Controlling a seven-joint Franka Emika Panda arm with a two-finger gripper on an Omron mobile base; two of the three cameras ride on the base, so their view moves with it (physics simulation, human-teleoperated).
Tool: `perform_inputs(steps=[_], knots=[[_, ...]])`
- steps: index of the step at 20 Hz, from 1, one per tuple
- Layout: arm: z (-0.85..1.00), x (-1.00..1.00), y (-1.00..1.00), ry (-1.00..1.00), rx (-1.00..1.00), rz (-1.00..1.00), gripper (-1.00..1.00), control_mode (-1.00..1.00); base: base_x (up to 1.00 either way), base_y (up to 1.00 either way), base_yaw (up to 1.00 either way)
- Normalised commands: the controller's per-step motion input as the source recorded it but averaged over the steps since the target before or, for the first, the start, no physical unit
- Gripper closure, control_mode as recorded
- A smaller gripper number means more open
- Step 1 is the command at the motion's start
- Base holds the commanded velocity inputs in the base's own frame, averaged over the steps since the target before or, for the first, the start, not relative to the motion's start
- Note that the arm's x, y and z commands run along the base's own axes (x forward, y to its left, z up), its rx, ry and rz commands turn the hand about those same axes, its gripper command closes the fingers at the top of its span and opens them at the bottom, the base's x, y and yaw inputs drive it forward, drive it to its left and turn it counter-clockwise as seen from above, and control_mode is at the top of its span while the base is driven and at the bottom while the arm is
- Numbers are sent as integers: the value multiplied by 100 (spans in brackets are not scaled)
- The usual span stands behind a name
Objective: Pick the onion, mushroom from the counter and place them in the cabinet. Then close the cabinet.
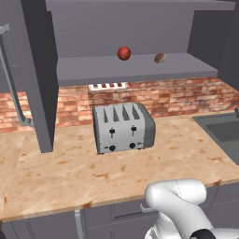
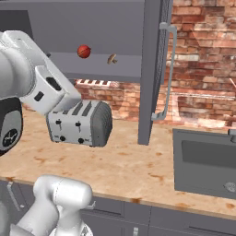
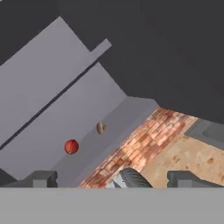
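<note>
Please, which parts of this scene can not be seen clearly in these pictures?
- Toaster's left part: right base view, hidden behind the white arm.
- Dark grey sink: left base view, cut by the right edge.
- Tiny brownish mushroom beside the glossy red onion on the grey cabinet shelf: hand view, too small for detail.

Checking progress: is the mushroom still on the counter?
No, the mushroom sits on the cabinet shelf beside the onion.

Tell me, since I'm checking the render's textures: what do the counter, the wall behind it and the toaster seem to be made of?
The counter looks like tan streaked wood or stone, matte, with reddish-brown blotches. The wall looks like rough red brick with pale mortar lines. The toaster looks like brushed grey metal, with a soft sheen.
</note>
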Motion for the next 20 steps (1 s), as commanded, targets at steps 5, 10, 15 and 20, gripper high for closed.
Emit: perform_inputs(steps=[5, 10, 15, 20], knots=[[0, -100, -80, -14, 15, -9, -100, -100, 0, 0, 0], [-37, -63, -54, -17, 2, -1, -100, -100, 0, 0, 0], [-80, -49, -44, -11, 13, 0, -100, -100, 0, 0, 0], [-94, -44, -47, -3, 20, 0, -100, -100, 0, 0, 0]])
